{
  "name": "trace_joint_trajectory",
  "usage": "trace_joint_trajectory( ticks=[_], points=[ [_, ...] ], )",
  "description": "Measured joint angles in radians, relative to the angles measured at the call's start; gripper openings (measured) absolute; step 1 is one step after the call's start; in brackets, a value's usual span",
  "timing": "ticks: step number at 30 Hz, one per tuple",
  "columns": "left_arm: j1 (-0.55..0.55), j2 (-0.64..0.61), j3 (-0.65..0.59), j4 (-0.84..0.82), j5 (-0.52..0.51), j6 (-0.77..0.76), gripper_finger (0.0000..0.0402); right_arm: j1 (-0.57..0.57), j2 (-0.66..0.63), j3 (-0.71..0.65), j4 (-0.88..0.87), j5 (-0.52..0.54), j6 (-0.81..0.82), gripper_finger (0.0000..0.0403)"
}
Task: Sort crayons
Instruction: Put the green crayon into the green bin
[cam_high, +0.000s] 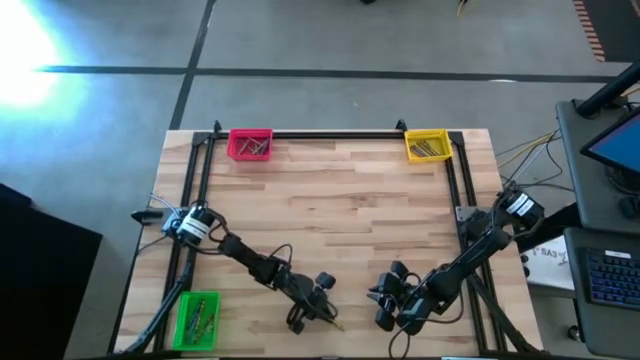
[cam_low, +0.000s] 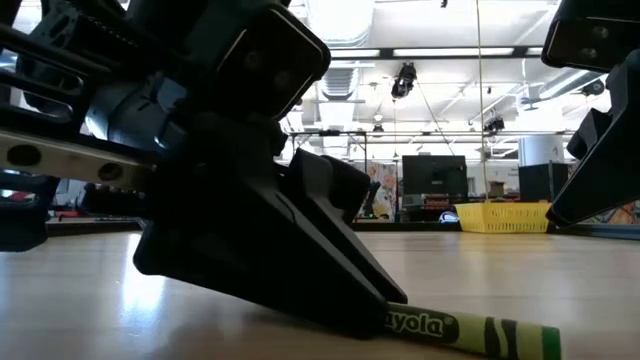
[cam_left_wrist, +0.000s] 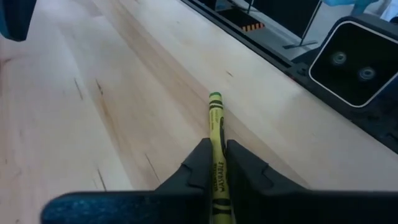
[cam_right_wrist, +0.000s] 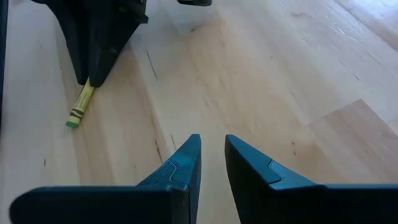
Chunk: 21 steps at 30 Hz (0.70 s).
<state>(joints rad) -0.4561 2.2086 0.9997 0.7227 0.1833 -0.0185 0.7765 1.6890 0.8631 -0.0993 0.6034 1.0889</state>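
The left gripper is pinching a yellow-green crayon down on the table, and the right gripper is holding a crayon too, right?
Not quite. The left gripper does pinch the yellow-green crayon on the table, but the right wrist view shows the right gripper holding nothing.

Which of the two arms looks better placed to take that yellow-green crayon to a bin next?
The left. Its fingers are already closed on the crayon, which lies on the table. The right gripper holds nothing and sits off to the side.
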Motion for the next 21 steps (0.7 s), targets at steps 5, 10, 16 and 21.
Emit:
trace_joint_trajectory(
  ticks=[5, 10, 16, 21],
  points=[
    [0.005, -0.003, -0.001, -0.006, 0.000, -0.022, 0.0010, 0.000, 0.000, 0.000, 0.000, 0.000, 0.000, 0.0066],
    [0.007, -0.028, -0.002, -0.037, -0.003, -0.025, 0.0009, 0.000, 0.000, 0.000, 0.000, 0.001, 0.000, 0.0066],
    [0.013, -0.082, -0.008, -0.148, -0.009, -0.026, 0.0009, 0.000, 0.000, -0.001, 0.000, 0.014, 0.000, 0.0066],
    [0.014, -0.162, -0.010, -0.329, -0.040, -0.080, 0.0009, 0.000, -0.001, -0.001, 0.000, 0.028, 0.000, 0.0066]
  ],
)
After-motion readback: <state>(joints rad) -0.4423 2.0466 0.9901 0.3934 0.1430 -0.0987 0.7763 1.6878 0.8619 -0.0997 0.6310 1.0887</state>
